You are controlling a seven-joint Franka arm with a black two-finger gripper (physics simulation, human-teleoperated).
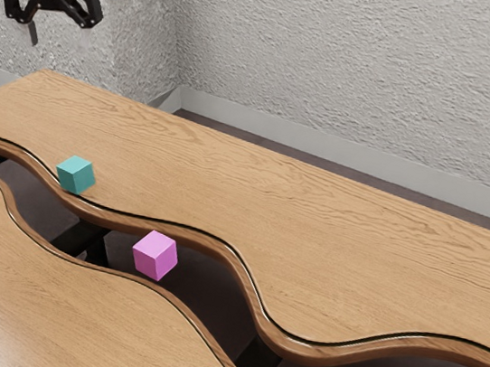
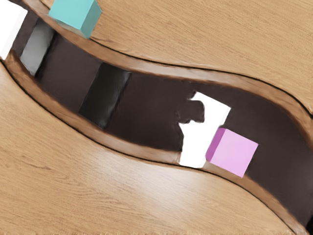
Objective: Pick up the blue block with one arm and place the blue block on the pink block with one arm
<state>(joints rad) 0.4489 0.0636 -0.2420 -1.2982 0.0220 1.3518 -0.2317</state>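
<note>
The blue block (image 1: 75,174), teal in colour, rests on the far tabletop right at the rim of the wavy gap. The pink block (image 1: 155,255) sits lower, in the gap against the near tabletop's curved edge, toward the exterior view's right of the blue one. My gripper (image 1: 49,17) hangs high above the table's far left corner, well away from both blocks, open and holding nothing. From the wrist camera, the blue block (image 2: 76,14) and the pink block (image 2: 231,152) lie far below the hand, on opposite rims of the gap.
The wooden table (image 1: 328,241) is split in two by a dark winding gap (image 1: 211,297) with black supports underneath. A rough grey wall (image 1: 353,62) stands behind it. White patches (image 2: 203,132) show inside the gap beside the pink block.
</note>
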